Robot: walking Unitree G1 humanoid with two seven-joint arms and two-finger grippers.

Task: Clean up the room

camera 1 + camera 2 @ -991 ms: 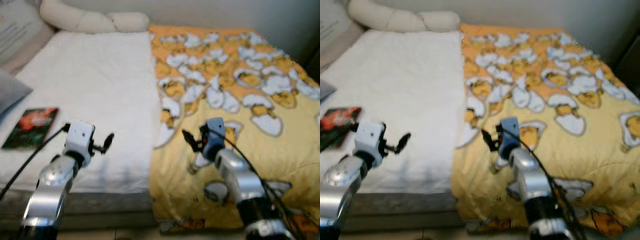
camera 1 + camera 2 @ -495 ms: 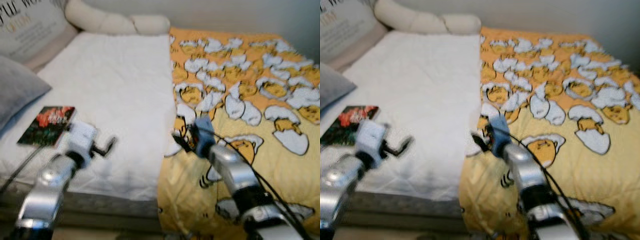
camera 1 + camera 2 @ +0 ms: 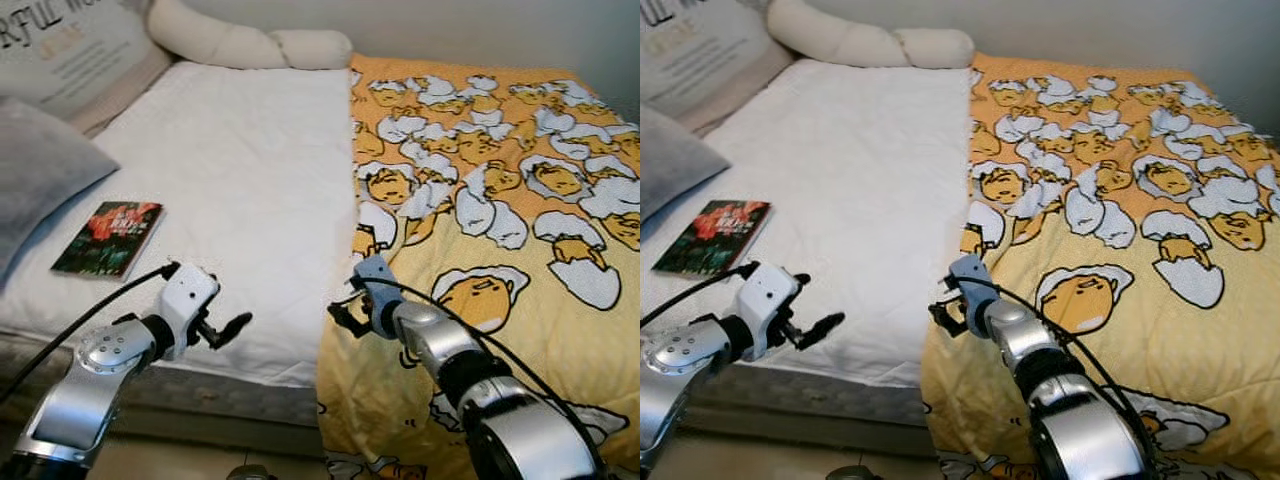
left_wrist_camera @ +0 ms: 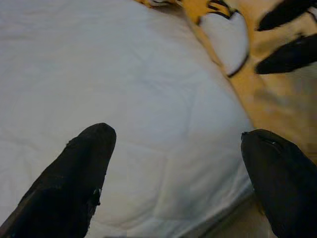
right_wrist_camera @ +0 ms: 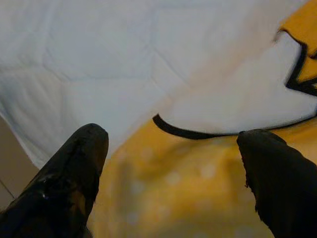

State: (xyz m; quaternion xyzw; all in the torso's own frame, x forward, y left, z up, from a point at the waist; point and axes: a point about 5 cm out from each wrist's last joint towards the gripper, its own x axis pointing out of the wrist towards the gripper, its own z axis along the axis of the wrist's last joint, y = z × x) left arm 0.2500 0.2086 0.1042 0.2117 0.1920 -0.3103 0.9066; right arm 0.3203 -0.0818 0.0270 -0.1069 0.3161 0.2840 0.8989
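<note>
A white bed (image 3: 240, 170) has a yellow blanket (image 3: 500, 200) covering its right half, its edge running down the middle. At that edge near the foot, the right gripper (image 3: 343, 312) hovers with fingers spread wide, holding nothing; left of it, the left gripper (image 3: 228, 328) hangs over the foot, likewise spread and empty. A book (image 3: 108, 237) lies on the bed's left side, near a grey pillow (image 3: 40, 180).

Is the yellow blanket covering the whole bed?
No. The yellow blanket is spread over one side; white mattress pad shows bare beside it.
</note>
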